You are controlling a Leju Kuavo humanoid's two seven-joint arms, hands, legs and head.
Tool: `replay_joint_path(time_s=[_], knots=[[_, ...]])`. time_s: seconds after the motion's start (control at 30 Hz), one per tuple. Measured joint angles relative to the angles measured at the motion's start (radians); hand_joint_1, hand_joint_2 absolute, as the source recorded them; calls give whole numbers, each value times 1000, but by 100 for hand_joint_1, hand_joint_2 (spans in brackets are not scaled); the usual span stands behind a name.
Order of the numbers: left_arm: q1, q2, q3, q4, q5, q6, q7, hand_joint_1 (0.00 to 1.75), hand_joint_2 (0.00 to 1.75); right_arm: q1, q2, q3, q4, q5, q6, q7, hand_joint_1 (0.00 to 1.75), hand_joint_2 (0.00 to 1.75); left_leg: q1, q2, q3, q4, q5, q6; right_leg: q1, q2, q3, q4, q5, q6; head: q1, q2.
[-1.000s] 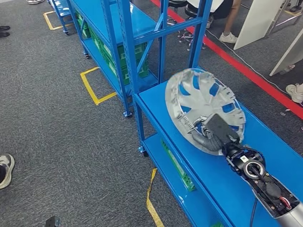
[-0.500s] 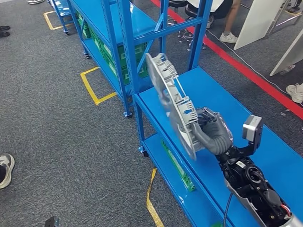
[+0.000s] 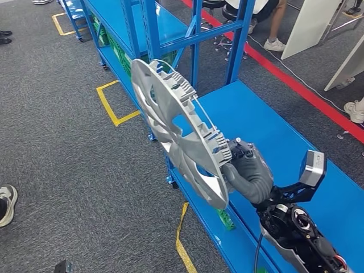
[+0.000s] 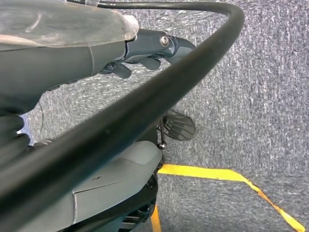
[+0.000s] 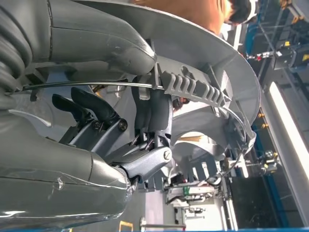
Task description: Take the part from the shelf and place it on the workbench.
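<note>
The part is a silver wheel cover (image 3: 150, 96) with open spokes and a wire ring on its ribbed back. My right hand (image 3: 249, 173) grips it at its near rim and holds it tilted on edge, off the blue shelf top (image 3: 266, 125) and out past the shelf's front edge over the carpet. In the right wrist view the dark fingers (image 5: 153, 113) curl around the ribbed rim of the wheel cover (image 5: 204, 43). My left hand (image 4: 146, 46) hangs over the grey carpet, its fingers loosely apart and holding nothing.
Blue shelving runs away to the back left, with green crates (image 3: 150, 71) on its lower level. Yellow tape (image 3: 112, 108) marks the carpet. A person's shoe (image 3: 6, 202) is at the left edge. People's legs (image 3: 274, 28) stand beyond the red floor line (image 3: 300, 88).
My right hand has lifted the wheel cover off the shelf top, turned it from flat onto its edge and swung it left, out past the shelf's front edge.
</note>
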Motion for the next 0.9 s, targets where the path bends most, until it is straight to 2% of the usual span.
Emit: replay_joint_path(time_s=[0.1, 0.23, 0.53, 0.7, 0.9], knots=[[0, 0, 0, 0, -1, 0, 0, 0, 175, 1, 2, 10, -5, -19, 31, -11, 175, 175, 0, 0, 0, 0, 0, 0, 0, 0, 0, 0, 0, 0, 1, 0], [-1, 0, -3, 0, -10, 0, 0, 0, 175, 1, 26, 41, -6, -92, 137, -47, 175, 175, 0, 0, 0, 0, -1, -1, 0, 0, 0, 0, 0, 0, 1, 0], [-3, -4, -28, -3, -22, 0, 0, 0, 175, 1, 140, 166, 60, -201, 352, -120, 175, 175, 1, 0, 0, -1, -1, -1, 1, 0, 0, 0, -2, -3, 0, 0], [-4, -6, -42, -3, -21, 4, 0, 0, 175, 0, 201, 210, 113, -184, 379, -145, 175, 175, 1, 0, 0, -1, -1, -2, 1, 0, 0, 0, -3, -3, -1, 0], [-4, -7, -54, -3, -21, 6, 0, 0, 175, 0, 235, 235, 152, -181, 380, -147, 175, 175, 1, 0, 0, -1, -1, -2, 1, 0, 0, 0, -3, -4, 0, 0]])
